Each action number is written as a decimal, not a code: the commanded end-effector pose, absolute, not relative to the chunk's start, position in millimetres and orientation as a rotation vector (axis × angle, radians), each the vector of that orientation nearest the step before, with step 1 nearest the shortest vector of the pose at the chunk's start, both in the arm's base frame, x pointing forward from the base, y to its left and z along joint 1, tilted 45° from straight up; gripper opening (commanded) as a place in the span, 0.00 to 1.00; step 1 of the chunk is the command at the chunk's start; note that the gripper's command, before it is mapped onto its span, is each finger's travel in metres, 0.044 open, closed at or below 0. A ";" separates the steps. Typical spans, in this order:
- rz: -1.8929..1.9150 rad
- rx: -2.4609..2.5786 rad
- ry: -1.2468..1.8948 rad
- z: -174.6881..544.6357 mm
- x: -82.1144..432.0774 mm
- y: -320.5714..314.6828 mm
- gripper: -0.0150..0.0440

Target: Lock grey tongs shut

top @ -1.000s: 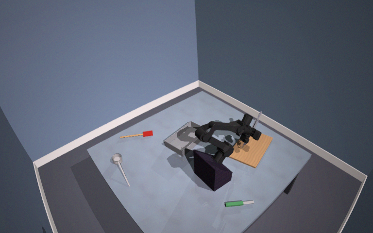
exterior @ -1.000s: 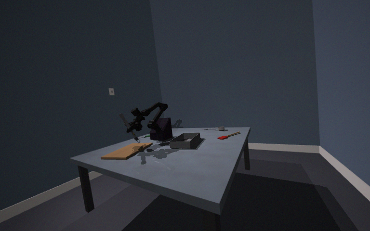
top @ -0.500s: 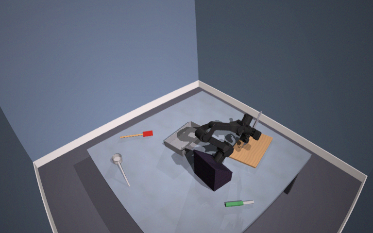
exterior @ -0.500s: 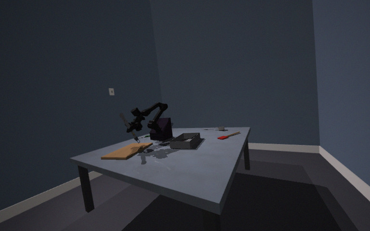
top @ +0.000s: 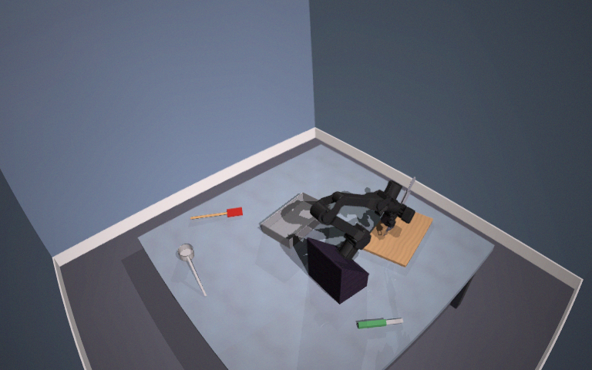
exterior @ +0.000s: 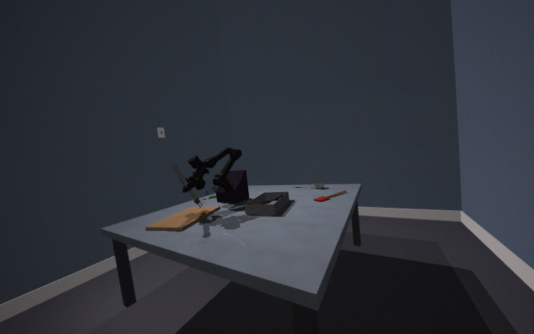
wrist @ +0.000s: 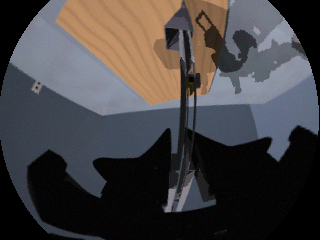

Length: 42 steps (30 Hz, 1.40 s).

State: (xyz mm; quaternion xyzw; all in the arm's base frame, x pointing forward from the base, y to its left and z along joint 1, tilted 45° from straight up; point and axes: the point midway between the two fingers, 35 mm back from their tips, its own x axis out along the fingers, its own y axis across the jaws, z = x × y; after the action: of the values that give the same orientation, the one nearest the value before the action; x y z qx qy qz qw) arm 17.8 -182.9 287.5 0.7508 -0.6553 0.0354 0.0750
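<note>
The grey tongs hang in the air over the wooden board, clear of its surface. My gripper is shut on them partway along. They stand steeply tilted, with the broader tip end up and the hinge end down, just above the board. In the wrist view their two arms run close together with a narrow gap. Whether the lock inside the hinge has caught cannot be seen. The roasting tin stands beside the board, without the tongs.
A dark purple block stands by the arm's base. A red spatula and a round metal ladle lie on the far side of the tin. A green-handled tool lies near a table edge.
</note>
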 end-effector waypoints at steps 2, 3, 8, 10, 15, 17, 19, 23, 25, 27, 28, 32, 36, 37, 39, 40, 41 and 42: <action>0.076 2.256 -1.962 294.1 18.8 -183.4 0.00; 0.069 2.262 -1.966 294.5 18.9 -183.8 0.00; 0.012 2.290 -1.996 297.7 18.6 -187.2 0.00; -0.020 2.298 -2.019 299.4 17.4 -189.6 0.00; -0.107 2.335 -2.057 303.4 17.3 -192.9 0.00; -0.142 2.354 -2.074 304.4 17.5 -193.7 0.00; -0.179 2.371 -2.091 305.3 17.5 -194.5 0.00; -0.255 2.409 -2.116 307.4 18.6 -196.1 0.00; -0.295 2.426 -2.130 308.3 18.9 -196.8 0.00; -0.335 2.442 -2.145 309.1 19.0 -197.1 0.00; -0.356 2.449 -2.152 309.4 19.1 -197.3 0.00; -0.441 2.477 -2.180 310.8 19.4 -197.7 0.00; -0.532 2.501 -2.206 312.1 19.7 -197.7 0.00; -0.555 2.506 -2.212 312.4 19.7 -197.6 0.00; -0.604 2.516 -2.222 313.0 19.9 -197.6 0.00; -0.628 2.521 -2.227 313.3 20.0 -197.5 0.00; -0.652 2.525 -2.232 313.6 20.0 -197.3 0.00; -0.677 2.530 -2.237 313.9 20.1 -197.2 0.00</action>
State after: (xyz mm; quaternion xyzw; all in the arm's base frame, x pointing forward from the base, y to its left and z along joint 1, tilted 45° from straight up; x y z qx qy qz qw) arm 19.9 -198.0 309.2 0.7321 -0.6446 -0.1759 -0.1327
